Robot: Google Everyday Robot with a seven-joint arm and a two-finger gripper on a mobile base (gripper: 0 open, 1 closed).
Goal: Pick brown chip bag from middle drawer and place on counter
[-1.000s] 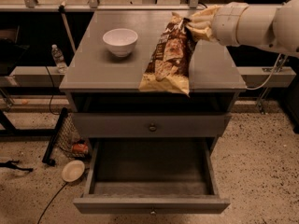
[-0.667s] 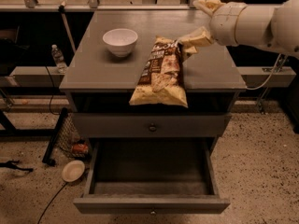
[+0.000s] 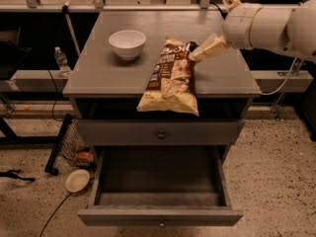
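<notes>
Chip bag on top, drawer out. We note the brown chip bag (image 3: 170, 78) lying flat on the counter (image 3: 98, 68), long axis running 12 to 6 o'clock. Its pale lower end hangs just over the front edge, above the closed drawer front (image 3: 123, 132).

The gripper (image 3: 207, 23) sits at about 1 o'clock from the bag, over the counter's right rear part. Its fingers are spread wide and grasp nothing. One finger (image 3: 211, 46) slants down toward the bag's upper right corner, and we cannot tell whether the tip touches the wrapper. The other finger points up toward 12 o'clock.

A white bowl (image 3: 127, 42) stands upright at 10 o'clock from the bag, apart from it.

At 6 o'clock, below the closed front, the middle drawer (image 3: 158, 174) is pulled fully out, its dark floor showing.

On the floor at 8 o'clock from the cabinet lies a pale round dish (image 3: 77, 180). A water bottle (image 3: 61, 61) stands on a ledge at 9 o'clock.
</notes>
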